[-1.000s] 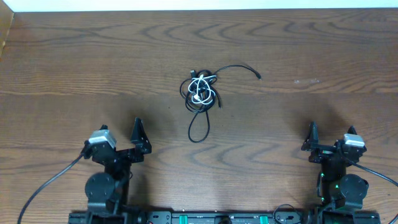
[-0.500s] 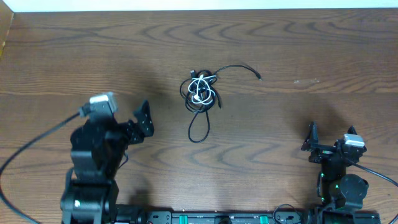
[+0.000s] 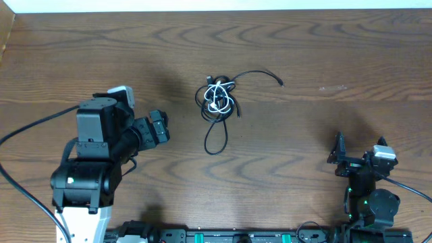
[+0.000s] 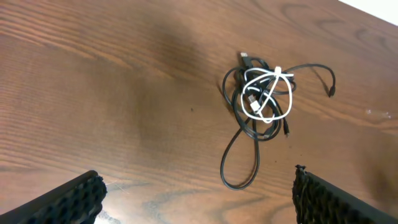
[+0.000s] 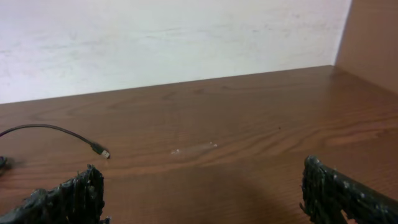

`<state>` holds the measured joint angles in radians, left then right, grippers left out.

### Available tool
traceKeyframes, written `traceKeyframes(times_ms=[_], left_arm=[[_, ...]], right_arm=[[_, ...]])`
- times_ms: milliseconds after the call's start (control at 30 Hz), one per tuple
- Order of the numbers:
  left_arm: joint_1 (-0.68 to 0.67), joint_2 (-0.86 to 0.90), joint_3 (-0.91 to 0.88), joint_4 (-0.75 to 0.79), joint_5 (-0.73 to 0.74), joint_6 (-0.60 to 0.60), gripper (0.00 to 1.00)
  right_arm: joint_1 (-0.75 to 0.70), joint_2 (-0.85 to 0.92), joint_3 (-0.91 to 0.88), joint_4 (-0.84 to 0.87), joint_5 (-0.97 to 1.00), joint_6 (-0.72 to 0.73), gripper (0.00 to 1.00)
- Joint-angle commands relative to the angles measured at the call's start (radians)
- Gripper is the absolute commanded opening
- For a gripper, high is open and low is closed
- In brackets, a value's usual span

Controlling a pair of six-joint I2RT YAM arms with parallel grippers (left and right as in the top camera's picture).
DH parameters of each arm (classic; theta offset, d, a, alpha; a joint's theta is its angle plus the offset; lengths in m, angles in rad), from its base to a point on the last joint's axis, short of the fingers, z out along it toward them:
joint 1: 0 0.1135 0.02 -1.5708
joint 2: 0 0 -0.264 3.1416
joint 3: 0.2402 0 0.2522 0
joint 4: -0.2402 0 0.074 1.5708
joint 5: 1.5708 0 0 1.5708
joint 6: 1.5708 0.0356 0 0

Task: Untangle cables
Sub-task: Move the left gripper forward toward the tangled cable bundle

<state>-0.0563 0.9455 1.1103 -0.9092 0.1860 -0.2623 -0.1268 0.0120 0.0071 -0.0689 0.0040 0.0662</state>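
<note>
The cables [image 3: 217, 98] lie bunched at the table's middle: black cords with one white cord [image 3: 217, 94] coiled in the knot. A black loop [image 3: 216, 140] hangs toward me and a black strand [image 3: 263, 73] runs right to a plug. The left wrist view shows the bunch [image 4: 264, 96] and its loop [image 4: 239, 165] ahead of the jaws. My left gripper [image 3: 158, 127] is open and empty, raised left of the bunch; it also shows in the left wrist view [image 4: 196, 202]. My right gripper [image 3: 339, 154] is open and empty near the front right, far from the cables. The right wrist view [image 5: 202, 196] shows the strand with its plug [image 5: 99, 151] and a bit of the bunch at the left edge.
A white wall runs along the table's far edge [image 3: 216, 9]. A wooden side panel [image 5: 373, 34] stands at the right, another [image 3: 5, 34] at the far left. The left arm's thick black cable [image 3: 30, 131] trails over the left side.
My left arm has risen from its rest pose and swung forward, its gripper now pointing at the cable bunch. The right arm and the cables have not moved.
</note>
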Motion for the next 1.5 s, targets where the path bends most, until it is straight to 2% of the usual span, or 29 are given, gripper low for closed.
traceKeyframes(times_ms=[0,267,600,1067,1267,1467], left_arm=[[-0.003,-0.001,0.053,-0.016,0.013,-0.001,0.98],[-0.003,0.000,0.069,0.001,0.212,-0.001,0.98],[-0.003,0.019,0.068,-0.005,0.282,-0.006,0.98],[-0.009,0.114,0.068,-0.003,0.274,-0.290,0.98],[-0.010,0.169,0.068,-0.017,0.273,-0.354,0.98],[-0.066,0.179,0.068,-0.079,0.152,-0.407,0.98]], right_arm=[[0.007,-0.006,-0.002,-0.002,0.005,-0.012,0.99],[0.007,-0.006,-0.002,-0.002,0.004,-0.012,0.99],[0.007,-0.006,-0.002,-0.002,0.004,-0.012,0.99],[0.007,-0.006,-0.002,-0.002,0.005,-0.012,0.99],[0.007,-0.006,-0.002,-0.003,0.005,-0.012,0.99],[0.007,-0.006,-0.002,-0.003,0.005,-0.012,0.99]])
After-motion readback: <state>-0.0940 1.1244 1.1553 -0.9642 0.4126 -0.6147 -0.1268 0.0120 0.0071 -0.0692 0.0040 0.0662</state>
